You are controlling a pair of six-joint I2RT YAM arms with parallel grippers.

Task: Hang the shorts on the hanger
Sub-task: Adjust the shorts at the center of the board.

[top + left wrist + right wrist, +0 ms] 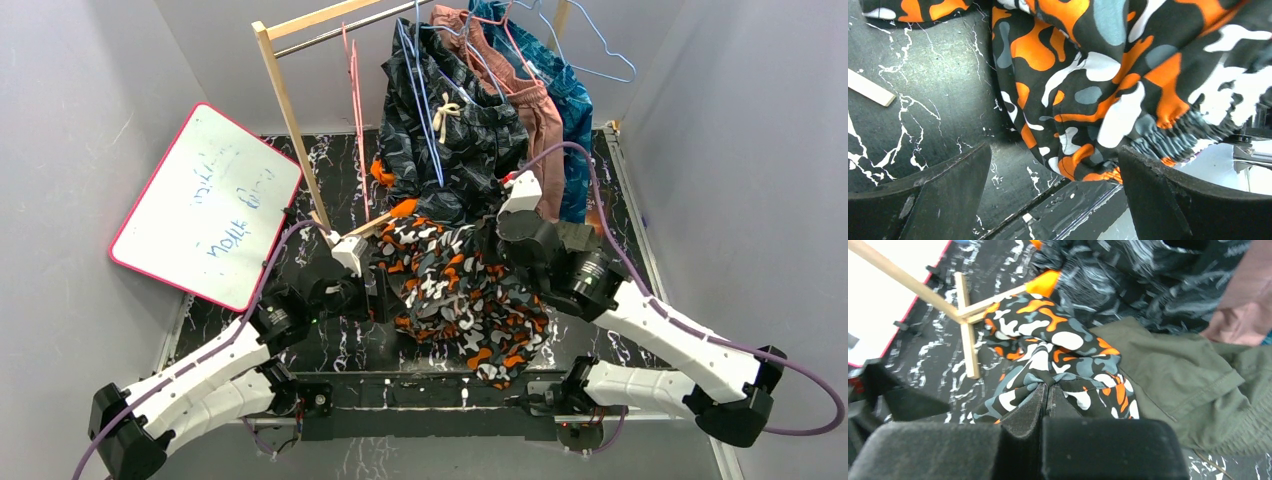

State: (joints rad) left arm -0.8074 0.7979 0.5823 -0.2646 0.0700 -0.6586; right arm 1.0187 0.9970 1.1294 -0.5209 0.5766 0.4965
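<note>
The soft shorts in a blotchy orange, black, white and grey camouflage print (455,290) lay heaped on the black, white-veined marble tabletop (923,100), between the two arms. The right gripper (1046,390) had its jaws clenched on a raised fold of that fabric, the pinched bunch sitting right at the fingertips and the rest of the garment spreading out beyond them. Just to one side of those jaws lay a plain olive-green pair of shorts (1178,375), partly tucked under the camouflage pair. The left gripper (1053,200) stood released, its jaws spread wide; the gathered elastic edge of the camouflage cloth hung just ahead of the gap, close against one finger (1158,200), though I could not tell whether it touched. The thin light-blue wire hanger (606,40) hung on the wooden clothes rack (290,100) well beyond both sets of jaws, next to dark navy patterned shorts with a white drawstring (450,140).
</note>
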